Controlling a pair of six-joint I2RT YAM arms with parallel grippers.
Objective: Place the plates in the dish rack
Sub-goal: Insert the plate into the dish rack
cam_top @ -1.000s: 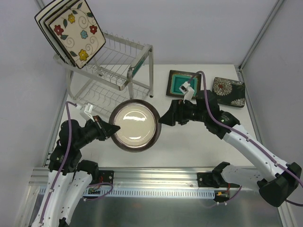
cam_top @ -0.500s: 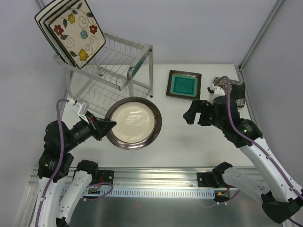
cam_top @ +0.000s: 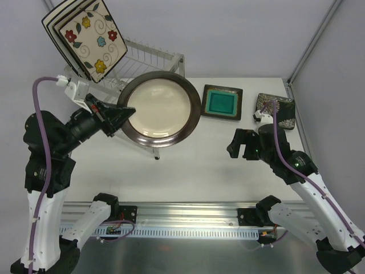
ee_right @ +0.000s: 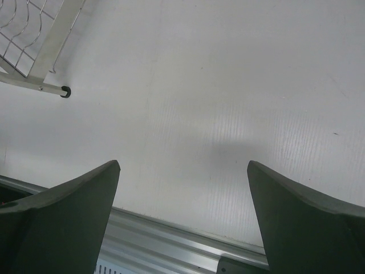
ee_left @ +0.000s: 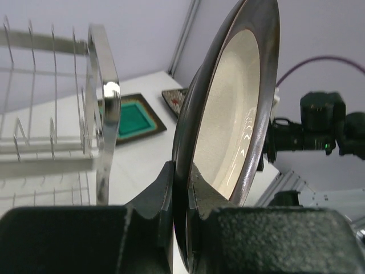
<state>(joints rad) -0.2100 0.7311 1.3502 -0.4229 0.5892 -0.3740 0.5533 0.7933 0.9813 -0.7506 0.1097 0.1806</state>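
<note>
My left gripper (cam_top: 121,112) is shut on the left rim of the round cream plate with a dark rim (cam_top: 159,108), holding it raised and tilted in front of the silver wire dish rack (cam_top: 149,59). In the left wrist view the rim (ee_left: 183,142) is pinched edge-on between my fingers, beside the rack's frame (ee_left: 106,114). Flowered square plates (cam_top: 91,37) lean in the rack's top tier. A teal-centred dark plate (cam_top: 221,103) and a dark plate with white blooms (cam_top: 284,112) lie on the table. My right gripper (cam_top: 242,152) hangs open and holds nothing over bare table (ee_right: 188,114).
The rack's foot (ee_right: 65,91) and lower frame show at the upper left of the right wrist view. A metal rail (cam_top: 188,225) runs along the table's near edge. Walls close in behind the rack and on the left side.
The left arm has lifted the round plate up and back toward the rack. The right gripper has drawn away from the plate's right rim to the right and opened wider.
</note>
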